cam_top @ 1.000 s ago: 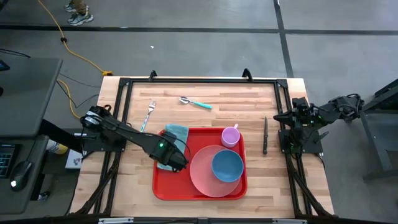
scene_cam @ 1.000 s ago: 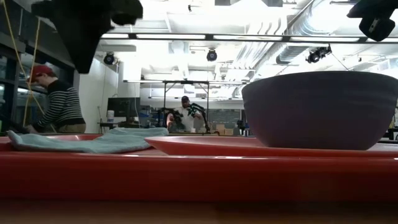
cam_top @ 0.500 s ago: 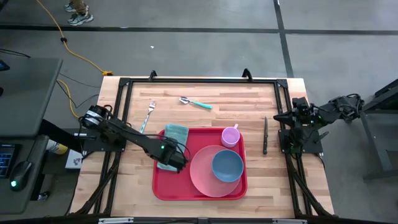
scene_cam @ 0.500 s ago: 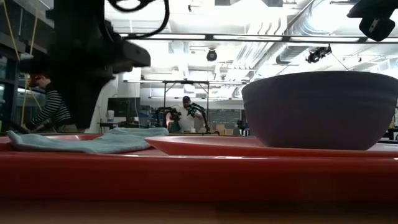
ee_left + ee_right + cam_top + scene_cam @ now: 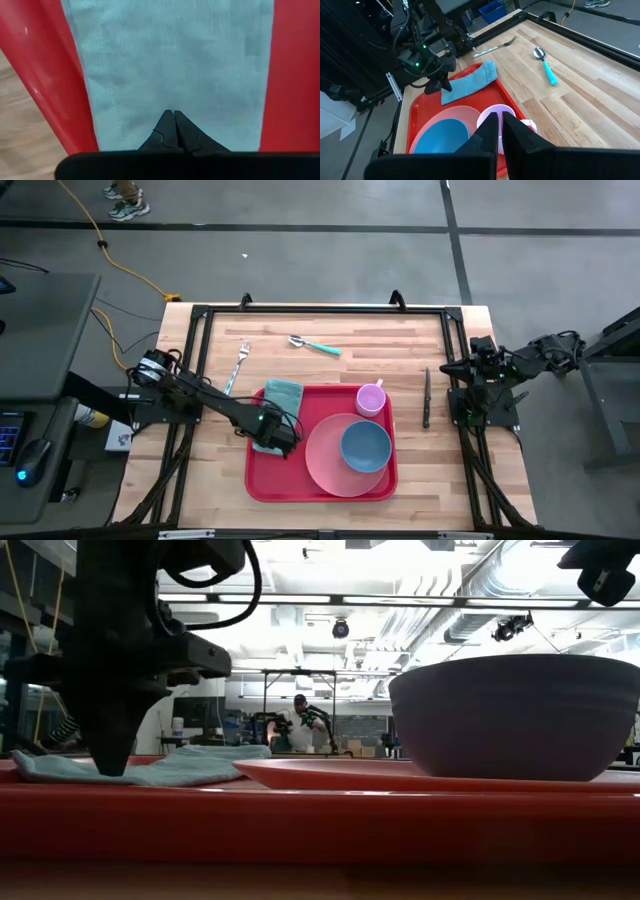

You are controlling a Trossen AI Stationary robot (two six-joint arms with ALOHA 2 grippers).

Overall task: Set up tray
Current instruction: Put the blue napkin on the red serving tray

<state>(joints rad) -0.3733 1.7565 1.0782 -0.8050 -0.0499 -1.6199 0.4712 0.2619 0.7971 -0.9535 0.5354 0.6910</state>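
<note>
Currently the tray point(image 5: 265, 480) is seen at the surface's near middle. Left gripper point(image 5: 287, 442) jaws are pressed together on the napkin point(image 5: 281, 394) inside it. Right gripper point(image 5: 500, 120) jaws are closed, parked at the right edge.

Under my left gripper point(image 5: 174, 116), closed to a point, the teal napkin point(image 5: 175, 65) is matt woven cloth with a fine weave and a stitched hem, lying on the tray point(image 5: 35, 85), which is smooth glossy red plastic with light glinting off its rim. The table point(image 5: 330, 330) is pale wood, planked and grained, with a low sheen; the pink plate point(image 5: 325, 465), blue bowl point(image 5: 366, 447) and pink cup point(image 5: 371, 398) look like smooth plastic. The fork point(image 5: 238, 363) is bright metal, the spoon point(image 5: 313, 345) has a shiny metal bowl on a teal plastic-looking handle, and my fingers point(image 5: 162, 131) are matt black.
</note>
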